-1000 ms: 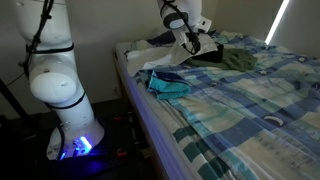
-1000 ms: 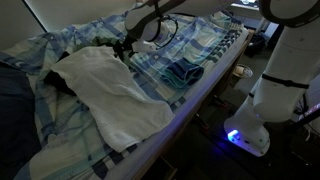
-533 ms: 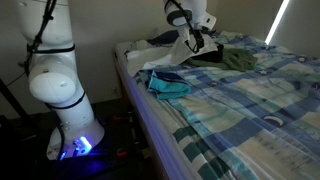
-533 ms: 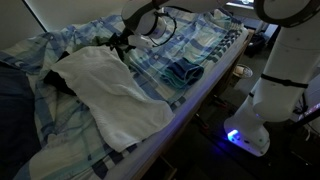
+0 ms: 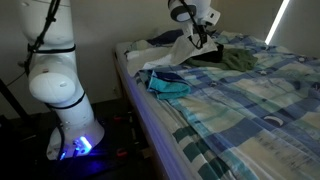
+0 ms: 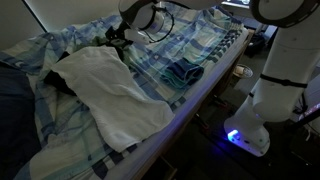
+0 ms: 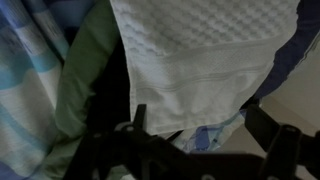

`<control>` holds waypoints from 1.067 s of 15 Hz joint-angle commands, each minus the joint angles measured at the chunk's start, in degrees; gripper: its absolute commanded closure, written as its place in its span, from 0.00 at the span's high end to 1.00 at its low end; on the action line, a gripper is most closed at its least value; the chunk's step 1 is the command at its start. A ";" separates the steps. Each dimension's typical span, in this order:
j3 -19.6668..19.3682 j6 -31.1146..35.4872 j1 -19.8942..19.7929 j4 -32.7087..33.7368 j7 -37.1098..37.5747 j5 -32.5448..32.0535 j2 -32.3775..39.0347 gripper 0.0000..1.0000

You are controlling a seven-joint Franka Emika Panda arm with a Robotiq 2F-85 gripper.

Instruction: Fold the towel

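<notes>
Dim bedroom, bed [image 5: 250, 100] in blue plaid sheet fills scene. Towel [image 6: 110, 90] sprawled rumpled on it, far corner under gripper [image 5: 198, 41]. Wrist view: jaws spread, towel edge between. Teal cloth [image 5: 168, 85] near mattress edge.

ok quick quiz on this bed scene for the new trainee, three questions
1. True or false: the towel is smaller than the teal cloth.
2. Which cloth fills most of the wrist view? A towel, B teal cloth, C garment.
3. What colour is that rumpled garment?
Key: 1 false; 2 A; 3 olive-green.
</notes>
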 commanded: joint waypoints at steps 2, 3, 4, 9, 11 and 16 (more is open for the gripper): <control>0.00 -0.02 0.01 0.03 0.03 0.00 0.00 1.00; 0.00 -0.03 0.01 0.03 0.03 0.00 0.00 1.00; 0.00 -0.03 0.01 0.03 0.03 0.00 0.00 1.00; 0.96 2.82 -0.56 -3.45 -3.16 3.93 0.55 1.00; 1.58 3.18 -1.03 -4.16 -6.12 7.44 1.55 1.00; 3.59 2.79 -2.45 -3.34 -18.92 19.72 5.44 1.00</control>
